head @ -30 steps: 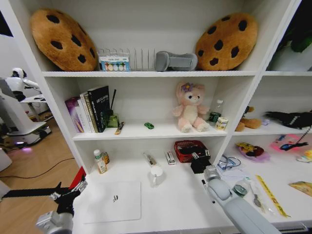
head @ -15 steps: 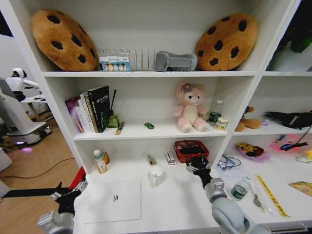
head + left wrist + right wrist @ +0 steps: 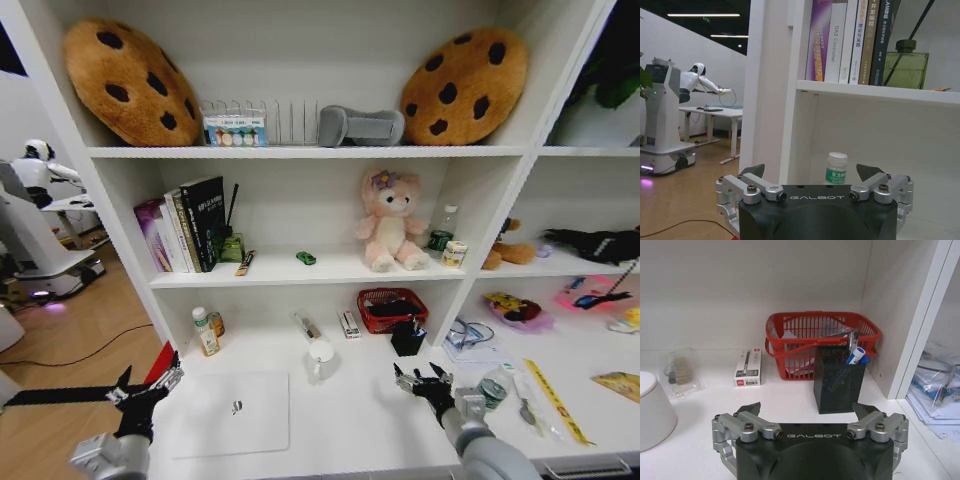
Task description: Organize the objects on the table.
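While our right gripper point(image 3: 422, 381) hovers with its fingers spread apart above the long white desk point(image 3: 350, 410), the black mesh pen cup point(image 3: 839, 380) holding a blue pen point(image 3: 855, 355) stands just in front of the red plastic basket point(image 3: 790, 330). Our left gripper point(image 3: 150, 385), likewise spread and holding nothing, hangs beside the flat silver laptop point(image 3: 232, 413).

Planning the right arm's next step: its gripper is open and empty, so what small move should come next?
Probably swing the open right gripper right toward the small green-lidded can lying on the white table; its fingers hold nothing, and the black mesh pen holder already contains a blue pen.
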